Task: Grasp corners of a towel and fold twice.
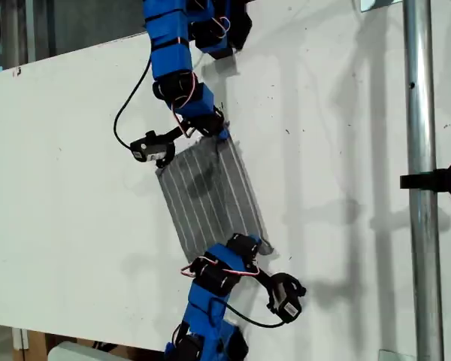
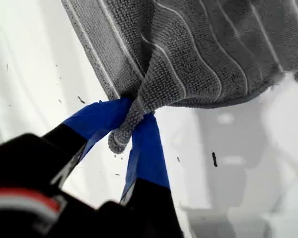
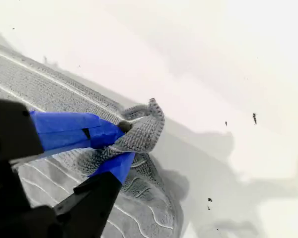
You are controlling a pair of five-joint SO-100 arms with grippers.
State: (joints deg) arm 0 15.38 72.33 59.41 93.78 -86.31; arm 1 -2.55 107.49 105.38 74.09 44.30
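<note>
The grey striped towel is held up by two corners over the white table, between the two blue arms. My first gripper reaches in from the exterior view's bottom. It is shut on a bunched corner of the towel, which spreads away beyond it. My second gripper comes down from the exterior view's top. Its jaws are shut on the curled-up far corner, with the rest of the towel hanging down from it.
A vertical metal pole with a black clamp stands at the exterior view's right. The table's front edge runs along the exterior view's bottom left. Black cables loop beside both wrists.
</note>
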